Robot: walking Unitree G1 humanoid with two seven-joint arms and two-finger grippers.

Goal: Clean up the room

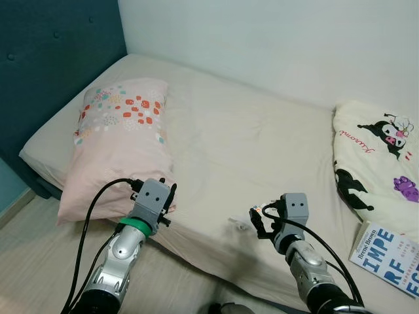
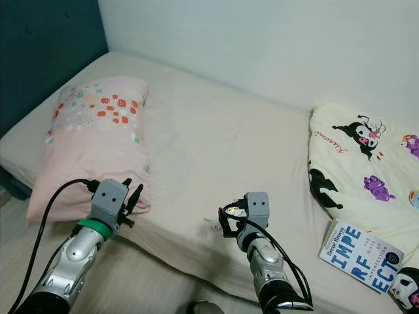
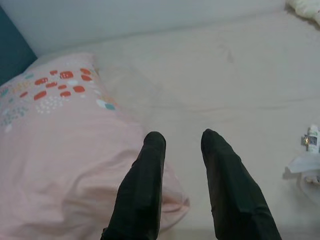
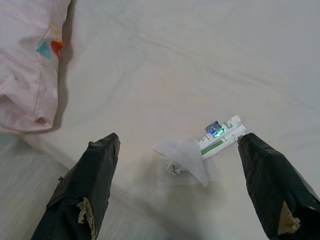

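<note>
A small crumpled clear wrapper with a white-and-green packet lies on the beige bed sheet near the bed's front edge. My right gripper hovers well above it, open wide, with the wrapper seen between its two fingers and untouched. From the head views the wrapper sits just left of the right gripper. My left gripper is open and holds nothing. It hangs at the lower corner of a pink patterned pillow, by the bed's front edge.
A cream blanket with cartoon figures is piled at the bed's right end. A book lies by it at the front edge. A dark teal headboard stands at left, a white wall behind, light floor below.
</note>
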